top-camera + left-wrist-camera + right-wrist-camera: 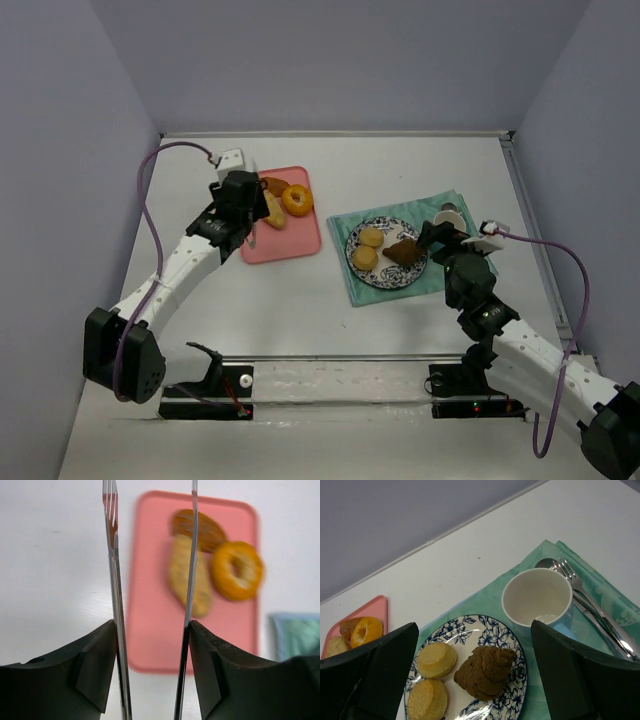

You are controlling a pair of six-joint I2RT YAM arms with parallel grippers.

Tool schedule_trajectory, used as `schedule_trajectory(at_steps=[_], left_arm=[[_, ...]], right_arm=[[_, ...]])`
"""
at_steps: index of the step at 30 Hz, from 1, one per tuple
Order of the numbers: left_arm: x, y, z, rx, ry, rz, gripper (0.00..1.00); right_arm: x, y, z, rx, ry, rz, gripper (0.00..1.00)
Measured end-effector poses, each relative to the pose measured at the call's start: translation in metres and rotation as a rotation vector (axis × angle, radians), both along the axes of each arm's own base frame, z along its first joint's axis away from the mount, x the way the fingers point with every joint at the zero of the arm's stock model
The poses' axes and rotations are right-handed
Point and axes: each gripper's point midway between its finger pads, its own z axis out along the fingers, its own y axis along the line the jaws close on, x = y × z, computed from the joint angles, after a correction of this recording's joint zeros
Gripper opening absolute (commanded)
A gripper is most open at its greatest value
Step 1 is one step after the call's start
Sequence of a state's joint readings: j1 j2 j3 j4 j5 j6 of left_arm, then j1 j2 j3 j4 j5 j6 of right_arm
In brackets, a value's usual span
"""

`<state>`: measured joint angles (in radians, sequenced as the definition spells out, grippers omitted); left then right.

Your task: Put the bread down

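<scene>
Three breads lie on a pink tray (283,243): a long pale loaf (273,211), an orange ring-shaped one (297,199) and a brown one (275,186). My left gripper (243,213) hovers at the tray's left edge, part open and holding metal tongs (114,570) whose arms stand apart and hold nothing. The loaf (186,575) shows blurred beyond them. A blue-flowered plate (352,243) holds two yellow muffins (372,237) and a dark brown bread (404,250). My right gripper (440,240) is open and empty at the plate's right edge, above the brown bread (487,672).
The plate sits on a teal cloth (350,283) with a white cup (537,597) and a spoon and fork (580,587) to the plate's right. Grey walls enclose the white table on three sides. A rail runs along the near edge.
</scene>
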<state>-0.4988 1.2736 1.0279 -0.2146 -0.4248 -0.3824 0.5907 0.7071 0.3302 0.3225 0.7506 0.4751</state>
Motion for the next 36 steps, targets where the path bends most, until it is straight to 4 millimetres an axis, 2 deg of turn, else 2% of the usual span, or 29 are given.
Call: schedule_trajectory(at_steps=[3, 6, 8, 12, 16, 18, 19, 20, 22, 26, 29, 32, 36], left_arm=[[0.012, 0.091, -0.027, 0.042, 0.033, 0.225, 0.71], [0.016, 0.132, -0.047, 0.103, 0.069, 0.285, 0.71], [0.023, 0.143, -0.057, 0.152, 0.068, 0.24, 0.71], [0.036, 0.163, -0.088, 0.234, 0.124, 0.161, 0.72], [0.04, 0.189, -0.136, 0.262, 0.25, 0.14, 0.73], [0.041, 0.197, -0.152, 0.265, 0.297, 0.141, 0.81], [0.042, 0.199, -0.16, 0.264, 0.324, 0.136, 0.88], [0.043, 0.199, -0.165, 0.26, 0.339, 0.13, 0.99], [0.043, 0.197, -0.168, 0.253, 0.353, 0.118, 0.99], [0.048, 0.198, -0.157, 0.245, 0.348, 0.144, 0.99], [0.047, 0.201, -0.133, 0.23, 0.305, 0.197, 0.99], [0.039, 0.201, -0.09, 0.182, 0.215, 0.271, 0.99], [0.024, 0.191, 0.009, 0.058, -0.083, 0.323, 0.99]], right_arm=[[0.0, -0.001, -0.001, -0.006, 0.005, -0.006, 1.0], [0.002, -0.002, -0.005, -0.018, 0.017, -0.016, 1.0], [0.004, -0.001, -0.011, -0.033, 0.033, -0.021, 1.0], [0.008, 0.001, -0.021, -0.062, 0.065, -0.02, 1.0], [0.008, 0.001, -0.023, -0.074, 0.071, -0.019, 1.0], [0.008, 0.001, -0.021, -0.069, 0.065, -0.018, 1.0], [0.008, 0.001, -0.02, -0.067, 0.061, -0.016, 1.0], [0.008, 0.002, -0.018, -0.062, 0.056, -0.012, 1.0], [0.007, 0.004, -0.014, -0.053, 0.044, 0.0, 1.0], [0.008, 0.008, -0.013, -0.048, 0.038, 0.02, 1.0], [0.008, 0.01, -0.012, -0.047, 0.035, 0.035, 1.0], [0.008, 0.012, -0.01, -0.046, 0.033, 0.044, 1.0], [0.009, 0.014, 0.002, -0.034, 0.019, 0.053, 1.0]])
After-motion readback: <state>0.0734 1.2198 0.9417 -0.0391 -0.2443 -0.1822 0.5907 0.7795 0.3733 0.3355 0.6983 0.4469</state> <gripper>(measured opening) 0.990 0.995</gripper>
